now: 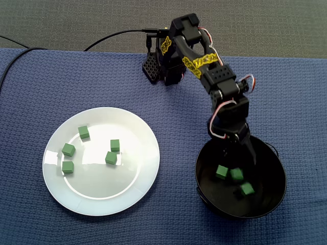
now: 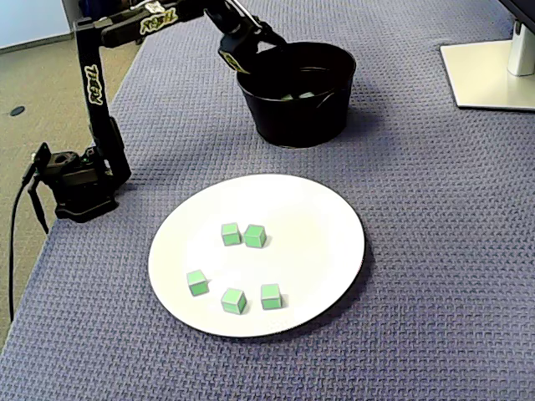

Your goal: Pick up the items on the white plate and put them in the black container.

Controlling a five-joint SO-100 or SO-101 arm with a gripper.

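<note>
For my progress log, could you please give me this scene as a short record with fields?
surface: blue woven cloth
plate: white plate, left in this fixed view
on plate: five green cubes
container: black container, right of the plate
in container: three green cubes visible
gripper: gripper reaches down into the container; it is partly open
task status: unfinished, plate not yet emptied

I see a blue woven cloth [image 1: 179, 112] covering the table. Directly on it sit the white plate [image 1: 97, 191], the black container [image 2: 292, 117], the arm's base [image 2: 79, 188] and a white stand foot [image 2: 493, 75].
</note>
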